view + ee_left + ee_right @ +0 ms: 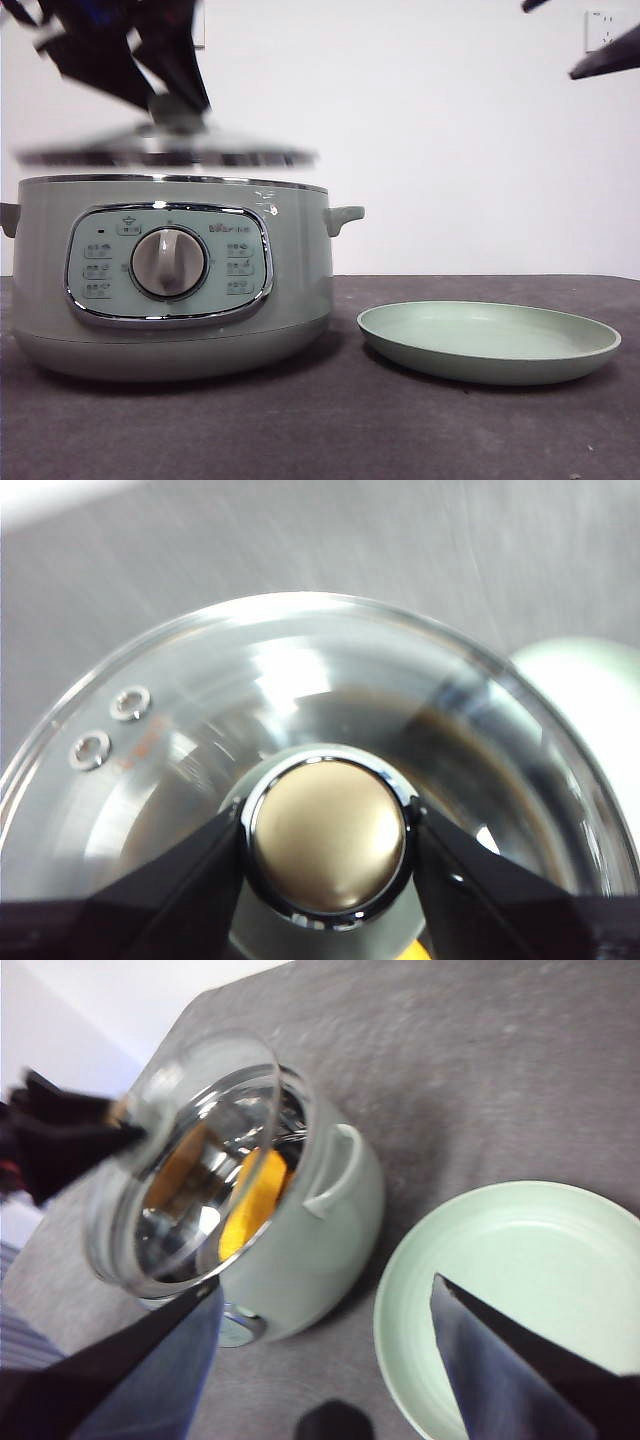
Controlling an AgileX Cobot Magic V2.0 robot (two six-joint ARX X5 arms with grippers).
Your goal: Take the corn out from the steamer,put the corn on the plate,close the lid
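Note:
The pale green steamer (170, 275) stands at the left of the table. My left gripper (328, 842) is shut on the knob of the glass lid (300, 700) and holds the lid a little above the steamer's rim; the lid (165, 155) shows blurred in the front view. The orange-yellow corn (258, 1195) lies inside the steamer (320, 1240), seen past the raised lid (185, 1160). The pale green plate (488, 340) lies empty to the right of the steamer. My right gripper (325, 1360) is open, high above the plate (520, 1290) and the steamer's side.
The table has a dark grey top (330, 430) and a white wall stands behind it. A wall socket (605, 30) is at the upper right. The right arm shows as a dark tip (605, 58) at the top right corner.

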